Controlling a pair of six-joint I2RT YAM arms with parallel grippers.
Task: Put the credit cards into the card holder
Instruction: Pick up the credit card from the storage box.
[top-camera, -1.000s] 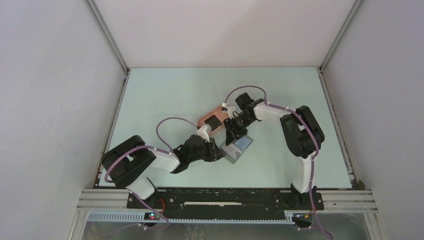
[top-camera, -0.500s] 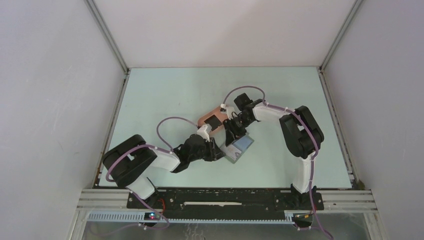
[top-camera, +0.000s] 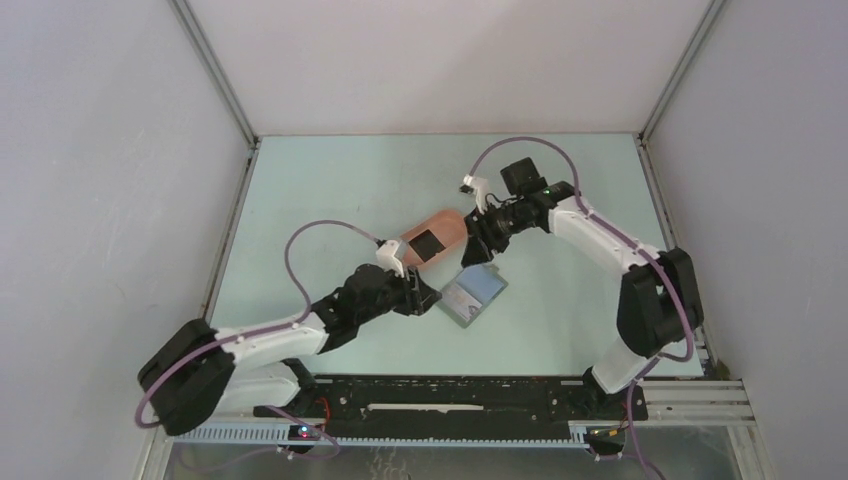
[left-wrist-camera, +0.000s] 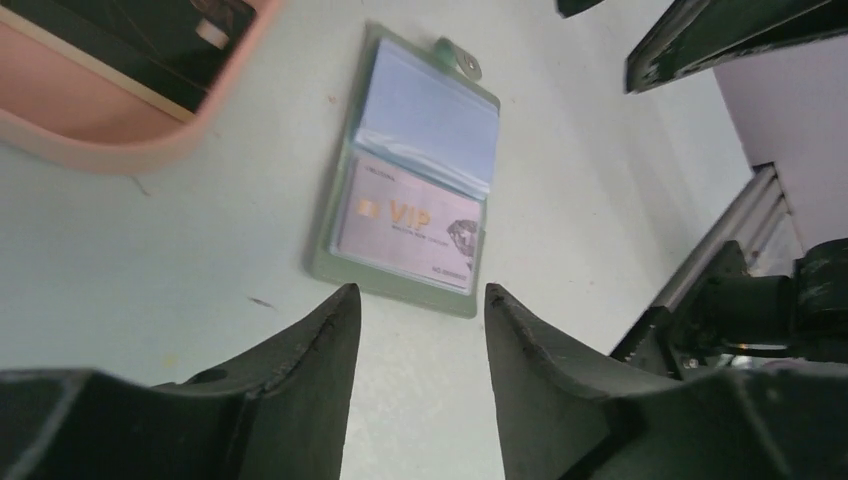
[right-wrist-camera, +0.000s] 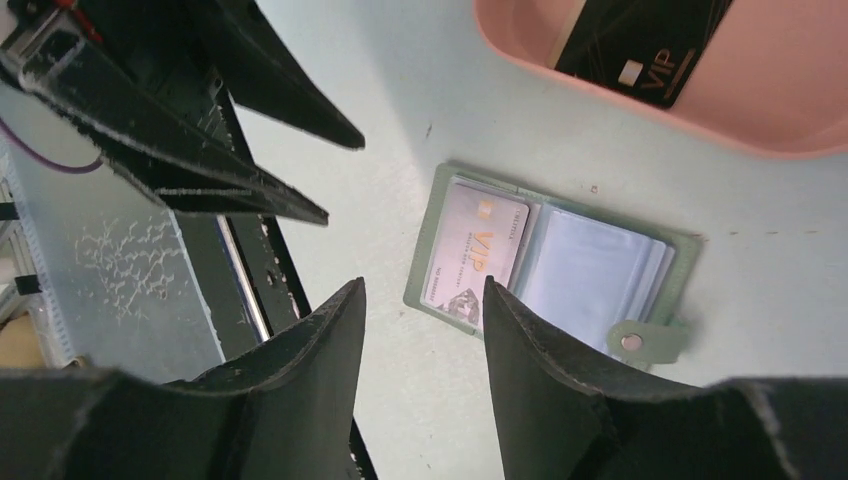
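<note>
Pale green table fills the top view, and the card holder lies spread open and flat on it near the middle. Just beyond the holder sits the pink tray, with 1 black card inside. The left gripper is low beside the holder's left edge. The right gripper hangs over the spot where the tray's right end nears the holder's far edge.

From the left wrist, this claw's 2 fingers stand parted with only bare table in the gap, so it is released. Just past the fingertips lies the open holder (grey-green at the rim), and a pale card lettered VIP in gold sits in its nearer pocket. The farther half shows clear sleeves, and a small tab sticks out from the far edge. The tray's rim shows at upper left, with the black card in it.

From the right wrist, the 2 fingers are likewise spread and grasp nothing. Beyond them the holder lies open, with the pale card in its left half, sleeves in the right half and the tab at the lower right corner. The tray with its black card is at top right, near the holder but apart from it. The left gripper's dark fingers show at upper left.
</note>
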